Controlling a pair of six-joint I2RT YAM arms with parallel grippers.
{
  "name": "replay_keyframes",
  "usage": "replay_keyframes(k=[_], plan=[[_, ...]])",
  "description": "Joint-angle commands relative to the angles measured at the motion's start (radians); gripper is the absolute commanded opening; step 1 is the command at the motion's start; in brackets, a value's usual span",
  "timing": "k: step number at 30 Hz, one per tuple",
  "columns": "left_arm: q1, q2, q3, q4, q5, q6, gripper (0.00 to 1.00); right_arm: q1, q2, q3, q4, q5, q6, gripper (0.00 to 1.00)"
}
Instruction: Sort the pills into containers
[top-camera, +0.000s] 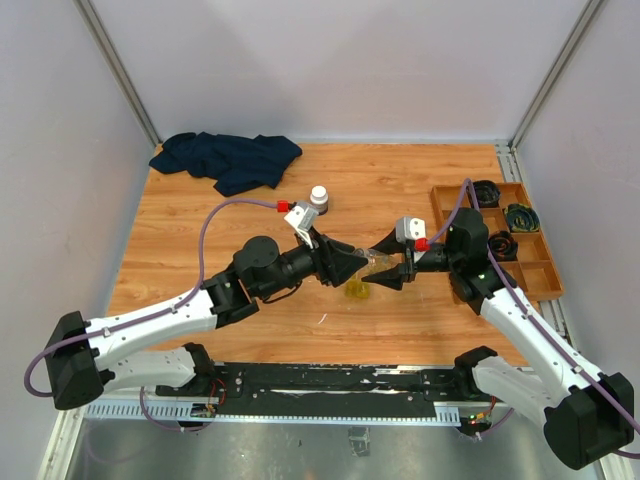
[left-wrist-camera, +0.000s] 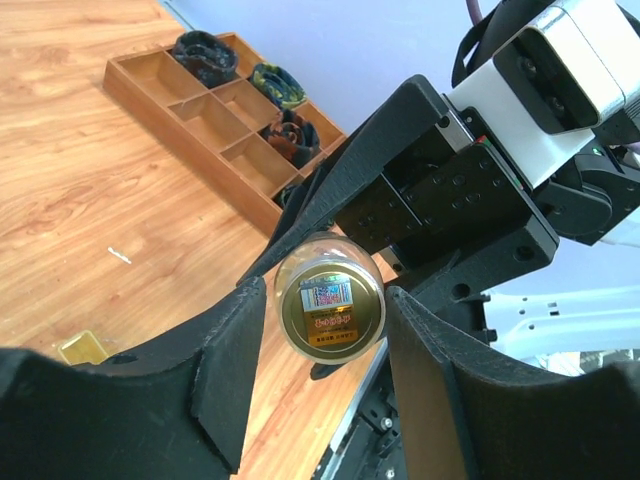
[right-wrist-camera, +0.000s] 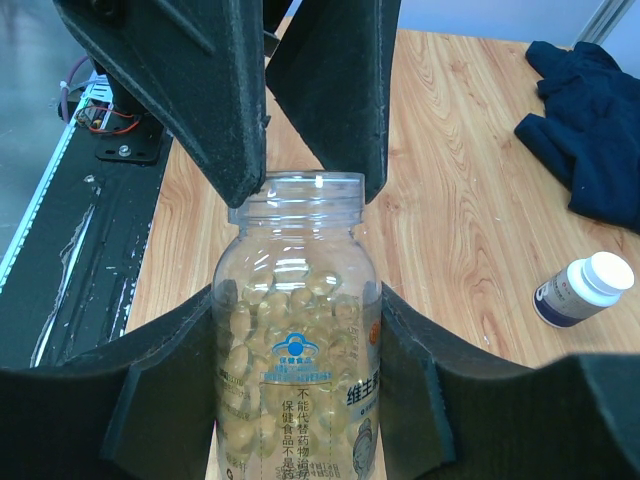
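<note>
Right gripper is clamped on the vial at its body. The vial is off the table, lying sideways, left of the tray. It is capped and full of yellow softgels. Left gripper faces it, one finger on each side of the vial's mouth. Can't tell if it's actually squeezing or just bracketing. The yellow case sits on the table, further left of the tray than the vial. White-capped bottle stands left of the tray, further back.
</note>
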Motion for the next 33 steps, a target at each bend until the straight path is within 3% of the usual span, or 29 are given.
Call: replay_keyframes(k=[1,10,16,22,27,33], plan=[[-0.009,0.008,0.034,0.007,0.025,-0.006,0.53,-0.004,-0.006,0.017,0.022,-0.016,-0.004,0.01],[-0.01,0.02,0.043,-0.008,0.064,-0.002,0.37,-0.004,-0.006,0.017,0.022,-0.017,-0.003,0.01],[-0.011,0.03,0.036,0.013,0.114,0.054,0.21,-0.004,-0.007,0.018,0.021,-0.018,-0.003,0.01],[0.033,0.027,-0.007,0.082,0.325,0.357,0.11,-0.004,-0.009,0.017,0.022,-0.021,-0.002,0.01],[0.165,0.061,-0.004,0.064,0.657,0.554,0.05,-0.004,-0.012,0.017,0.023,-0.023,-0.001,0.01],[0.24,0.112,0.097,-0.116,0.735,0.775,0.03,-0.004,-0.011,0.017,0.023,-0.022,-0.002,0.01]])
